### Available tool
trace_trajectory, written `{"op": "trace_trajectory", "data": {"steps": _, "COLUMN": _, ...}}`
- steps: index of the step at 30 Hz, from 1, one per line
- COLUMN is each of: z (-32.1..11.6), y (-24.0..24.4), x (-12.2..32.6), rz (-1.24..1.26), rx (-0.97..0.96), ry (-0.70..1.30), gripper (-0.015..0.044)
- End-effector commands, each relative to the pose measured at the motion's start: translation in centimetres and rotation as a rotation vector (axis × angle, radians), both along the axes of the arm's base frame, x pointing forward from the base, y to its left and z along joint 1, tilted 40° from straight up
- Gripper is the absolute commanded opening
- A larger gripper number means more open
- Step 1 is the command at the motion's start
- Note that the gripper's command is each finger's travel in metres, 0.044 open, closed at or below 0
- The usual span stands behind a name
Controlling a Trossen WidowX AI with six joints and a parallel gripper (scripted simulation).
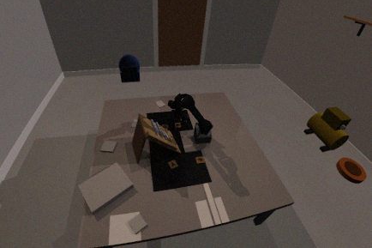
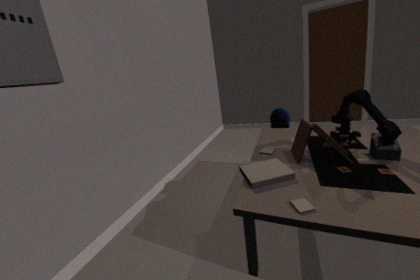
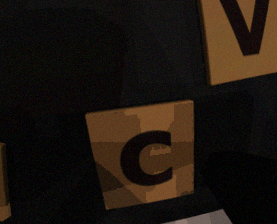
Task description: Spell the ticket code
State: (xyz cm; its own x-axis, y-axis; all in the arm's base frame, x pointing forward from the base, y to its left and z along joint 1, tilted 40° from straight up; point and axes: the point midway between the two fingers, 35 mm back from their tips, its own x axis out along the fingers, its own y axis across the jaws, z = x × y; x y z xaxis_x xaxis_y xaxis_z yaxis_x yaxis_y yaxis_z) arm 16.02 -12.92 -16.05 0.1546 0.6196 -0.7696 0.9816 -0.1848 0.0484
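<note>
hand (image 1: 182,119) (image 2: 345,140): clamped on the C tile (image 3: 144,155), low over the dark mat (image 1: 165,178) (image 2: 339,178)
V tile (image 3: 246,35): near; a sideways swing might bump it
board (image 1: 160,137) (image 2: 334,143): a low carry could clip it

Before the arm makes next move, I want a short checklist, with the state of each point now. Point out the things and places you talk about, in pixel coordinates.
Gripper (image 1: 183,119) (image 2: 345,138) closed on a tile: ok, apparently the C tile (image 3: 183,150).
C tile's letter readable: ok.
C tile lifted clear of the mat: cannot tell.
Ticket code readable: cannot tell, no print is legible.
Board (image 1: 139,140) (image 2: 302,142) standing on the counter: ok.
Letters already in the rail: cannot tell, too small and dark.
</note>
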Motion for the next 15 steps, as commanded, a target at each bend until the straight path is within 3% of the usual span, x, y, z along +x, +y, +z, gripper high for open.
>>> {"op": "trace_trajectory", "data": {"steps": 1, "z": 0.25, "y": -0.22, "x": -0.04, "rz": 0.003, "rx": -0.006, "ry": -0.001, "gripper": 0.0}}
{"op": "trace_trajectory", "data": {"steps": 15, "z": 0.73, "y": -0.45, "x": -0.17, "rz": 0.003, "rx": -0.006, "ry": -0.001, "gripper": 0.0}}
